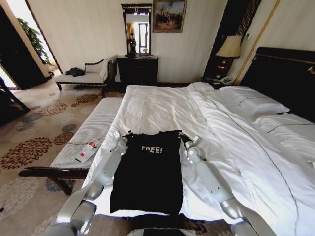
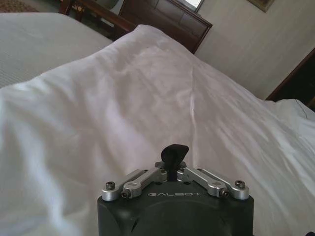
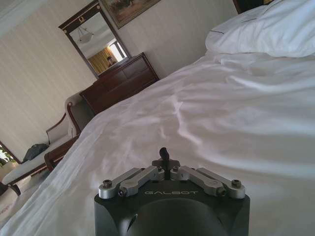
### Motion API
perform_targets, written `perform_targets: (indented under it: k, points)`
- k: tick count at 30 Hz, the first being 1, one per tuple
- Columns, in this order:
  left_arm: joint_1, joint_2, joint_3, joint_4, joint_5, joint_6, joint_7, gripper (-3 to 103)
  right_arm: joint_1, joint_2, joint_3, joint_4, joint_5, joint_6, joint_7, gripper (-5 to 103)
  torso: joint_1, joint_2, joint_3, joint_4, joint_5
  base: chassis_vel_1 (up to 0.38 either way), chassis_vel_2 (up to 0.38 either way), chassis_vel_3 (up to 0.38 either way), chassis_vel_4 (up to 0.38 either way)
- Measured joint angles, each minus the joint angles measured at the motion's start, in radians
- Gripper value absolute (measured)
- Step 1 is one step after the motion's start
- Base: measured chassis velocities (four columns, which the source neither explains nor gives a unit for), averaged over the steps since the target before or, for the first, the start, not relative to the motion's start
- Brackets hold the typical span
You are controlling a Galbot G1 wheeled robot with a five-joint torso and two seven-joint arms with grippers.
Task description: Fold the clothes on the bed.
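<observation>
T-shirt [image 1: 147, 172] limp, light; take by shoulder corners. Left gripper [image 1: 124, 137] and right gripper [image 1: 186, 139] at those corners, both clenched; cloth between fingers unconfirmed

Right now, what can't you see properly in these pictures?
- Black FREE! T-shirt: head view, its sleeves are out of sight, so folded or tucked under is unclear; the near hem lies close to the bed edge.
- Left gripper and right gripper: the shirt's top corners hide the fingertips; both wrist views show the fingers drawn together, but any cloth between them is too small to tell.
- Bottle on the bench: label unreadable.
</observation>
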Motion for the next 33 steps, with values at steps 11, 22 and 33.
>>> perform_targets:
  k: [11,22,33]
  points:
    - [-0.174,0.085,0.066,-0.004,-0.044,-0.066,0.097,3,0.157,-0.039,-0.057,-0.007,0.073,0.032,-0.003,0,0.0,0.0,0.0,-0.0005,0.0,0.0,0.0,0.0,0.0]
    - [-0.073,0.217,0.039,-0.218,-0.119,-0.135,0.19,3,0.144,-0.084,-0.052,0.143,0.103,0.072,0.044,0,0.0,0.0,0.0,0.0001,0.0001,0.0,0.0,0.0,0.0]
    - [0.548,0.374,-0.179,-0.693,-0.026,-0.198,0.229,3,-0.394,-0.245,0.134,0.564,0.073,0.025,0.11,0,-0.001,0.0,0.0,0.0007,-0.0003,0.0,0.0,0.0,0.0]
